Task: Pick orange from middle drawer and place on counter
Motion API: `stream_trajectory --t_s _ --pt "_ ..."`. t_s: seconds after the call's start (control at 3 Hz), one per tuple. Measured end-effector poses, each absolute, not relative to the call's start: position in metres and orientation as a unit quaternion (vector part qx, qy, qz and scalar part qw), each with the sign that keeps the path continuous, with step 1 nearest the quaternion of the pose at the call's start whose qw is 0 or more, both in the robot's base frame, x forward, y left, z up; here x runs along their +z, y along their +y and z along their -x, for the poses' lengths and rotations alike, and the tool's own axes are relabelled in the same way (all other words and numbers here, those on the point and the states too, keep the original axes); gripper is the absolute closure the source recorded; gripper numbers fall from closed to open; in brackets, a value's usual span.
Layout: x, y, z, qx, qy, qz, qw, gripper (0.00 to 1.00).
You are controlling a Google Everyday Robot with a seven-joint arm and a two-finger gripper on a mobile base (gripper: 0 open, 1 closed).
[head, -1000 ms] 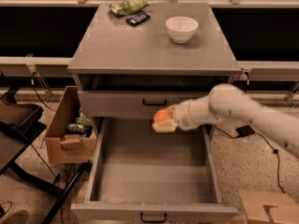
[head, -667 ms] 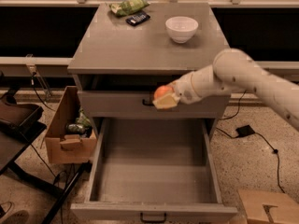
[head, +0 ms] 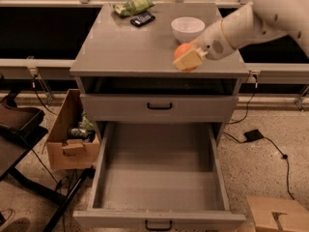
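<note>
My gripper (head: 187,57) is shut on the orange (head: 182,50) and holds it over the front right part of the grey counter (head: 125,47), close to its front edge. The white arm reaches in from the upper right. The orange sits low, at or just above the counter top; I cannot tell whether it touches. The middle drawer (head: 159,178) is pulled wide open below, and its grey floor is bare. The shallower drawer front with a black handle (head: 159,106) above it is closed.
A white bowl (head: 187,29) stands just behind the orange. A green snack bag (head: 133,6) and a dark phone-like object (head: 142,19) lie at the counter's back. A cardboard box (head: 72,134) stands left of the cabinet, another (head: 277,214) at bottom right. A cable runs on the right floor.
My gripper has lifted the orange from in front of the upper drawer front up and back over the counter's front right part. The view has not shifted.
</note>
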State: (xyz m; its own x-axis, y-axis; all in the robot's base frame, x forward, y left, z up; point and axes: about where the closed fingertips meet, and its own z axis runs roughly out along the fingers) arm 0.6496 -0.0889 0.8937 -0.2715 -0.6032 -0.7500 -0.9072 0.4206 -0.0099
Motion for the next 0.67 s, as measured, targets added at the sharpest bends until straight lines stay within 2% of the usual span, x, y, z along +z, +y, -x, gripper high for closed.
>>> stream_trajectory --t_s 0.67 --pt "0.927 -0.090 -0.693 0.229 0.749 0.475 0.402 1.00"
